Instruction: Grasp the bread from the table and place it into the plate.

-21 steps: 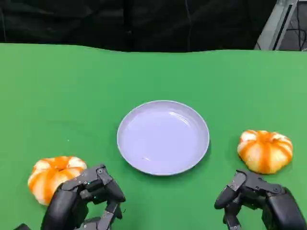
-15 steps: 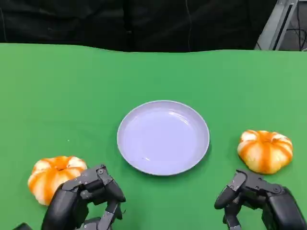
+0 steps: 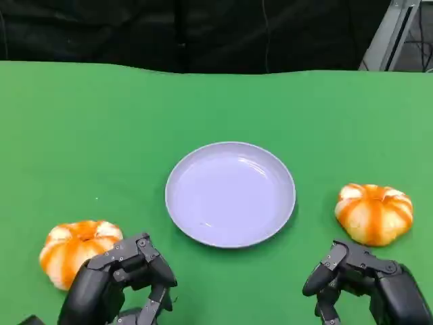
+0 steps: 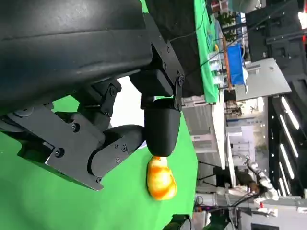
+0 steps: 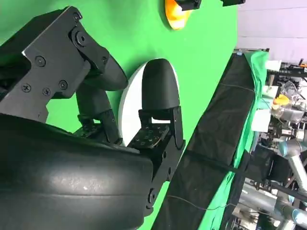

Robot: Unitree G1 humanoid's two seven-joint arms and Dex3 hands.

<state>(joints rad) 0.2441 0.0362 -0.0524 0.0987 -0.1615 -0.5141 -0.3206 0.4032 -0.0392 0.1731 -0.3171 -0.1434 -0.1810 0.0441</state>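
1. Two orange-and-white bread rolls lie on the green desk, one to each side of the plate, so either arm has a piece within its own reach.
2. The left bread sits just beside the left hand, near the front edge; the right bread lies just beyond the right hand, apart from the plate's rim.
3. The pale lilac plate stands bare in the middle, between the hands, which looks like a layout meant to keep both carries short.
4. Both hands hover low with fingers bent and nearly closed, holding nothing; neither touches a roll, so I judge the grasp has not begun.
5. The desk is covered in plain green cloth, flat and unmarked, which sets the rolls off clearly.
6. Behind it hangs a black curtain; a grey metal post leans at the far right corner.
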